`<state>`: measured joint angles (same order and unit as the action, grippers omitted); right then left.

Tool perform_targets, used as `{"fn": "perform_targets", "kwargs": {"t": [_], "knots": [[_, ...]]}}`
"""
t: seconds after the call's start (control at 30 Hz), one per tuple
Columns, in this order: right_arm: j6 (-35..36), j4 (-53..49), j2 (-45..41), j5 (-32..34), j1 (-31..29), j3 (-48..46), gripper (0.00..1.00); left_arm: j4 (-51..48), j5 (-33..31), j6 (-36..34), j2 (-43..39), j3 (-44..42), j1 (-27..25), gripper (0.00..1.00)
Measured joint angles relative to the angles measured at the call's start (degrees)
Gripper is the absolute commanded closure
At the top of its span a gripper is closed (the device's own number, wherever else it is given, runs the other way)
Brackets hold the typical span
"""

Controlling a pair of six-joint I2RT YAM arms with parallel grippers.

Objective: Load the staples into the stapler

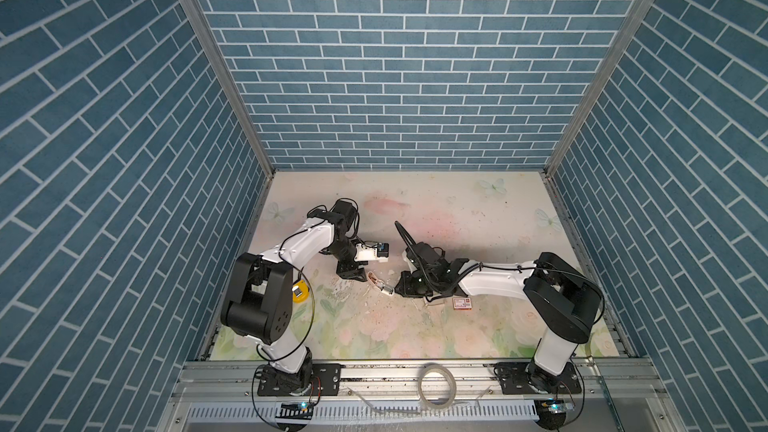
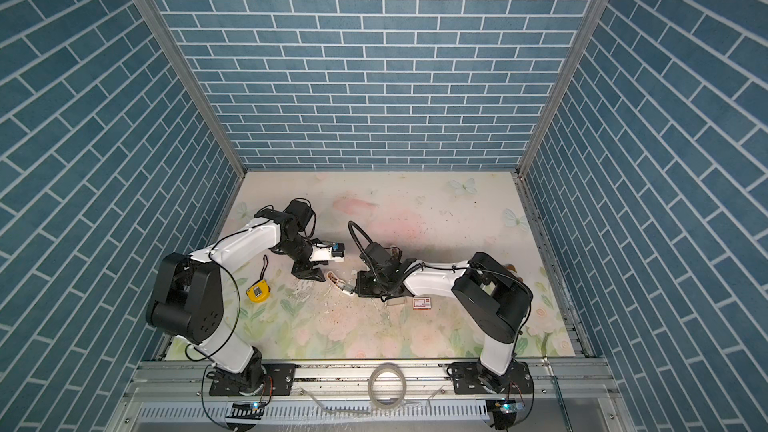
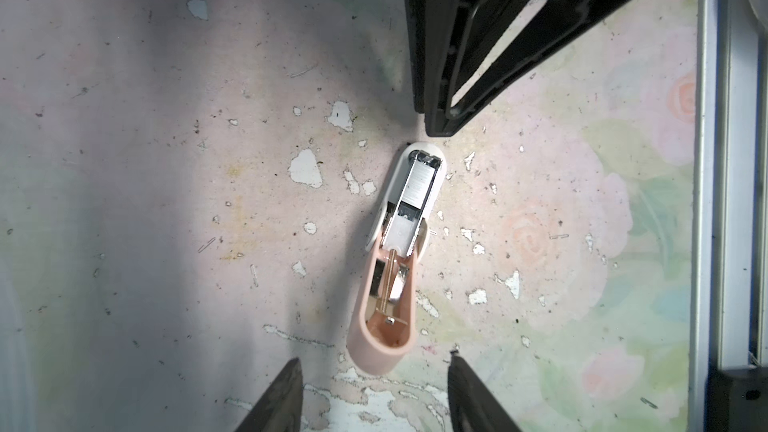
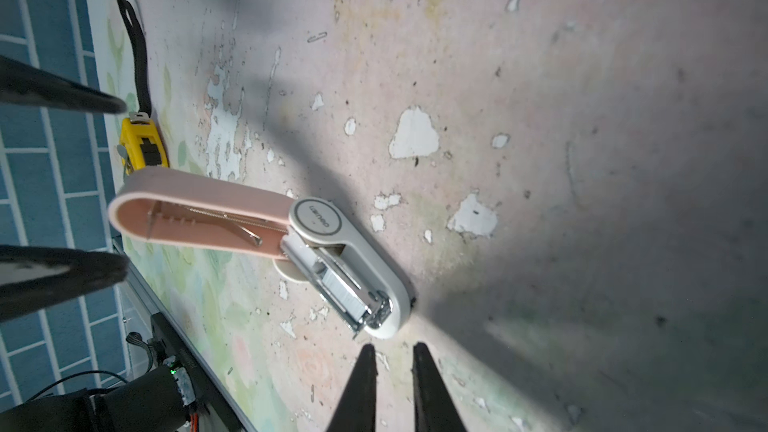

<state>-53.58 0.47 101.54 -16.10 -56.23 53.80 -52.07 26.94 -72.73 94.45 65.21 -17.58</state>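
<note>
Left gripper (image 3: 376,363) is hovering with its jaws half spread on either side of the pink lid tip of the stapler (image 4: 365,255), gripping nothing. Right gripper (image 4: 394,351) is sitting just beside the white nose, jaws narrow and empty. The staples (image 3: 419,180) are lying in the open magazine channel.

Risk: pressing the lid shut off-axis is likely to skid or twist the stapler on the table (image 4: 540,76) and dislodge the strip, since nothing is clamping the body.

Whether the strip is seating fully forward is hard to judge. In both top views the stapler is showing too small for detail.
</note>
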Motion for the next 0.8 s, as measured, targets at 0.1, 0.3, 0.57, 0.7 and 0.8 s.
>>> {"fn": "perform_targets", "kwargs": {"t": [0.1,0.3,0.57,0.7,0.8], "knots": [[-0.4,1.2,0.6,-0.3,0.1,0.0,0.81,0.6,-0.2,-0.5,0.0,-0.8,0.0,0.43],[-0.7,1.7,2.1,-0.7,0.2,0.0,0.82,1.5,-0.4,-1.2,0.0,-1.2,-1.2,0.48],[-0.7,2.8,2.4,-1.0,0.5,-0.3,0.82,2.8,-1.4,-1.5,0.0,-2.5,-2.8,0.56],[-1.6,3.4,2.8,-1.5,0.7,-0.3,0.82,3.0,-1.9,-1.5,0.0,-2.5,-2.8,0.6],[-1.7,3.8,2.8,-1.8,0.8,-0.3,0.83,3.0,-1.9,-1.5,0.0,-2.5,-2.8,0.63]]}}
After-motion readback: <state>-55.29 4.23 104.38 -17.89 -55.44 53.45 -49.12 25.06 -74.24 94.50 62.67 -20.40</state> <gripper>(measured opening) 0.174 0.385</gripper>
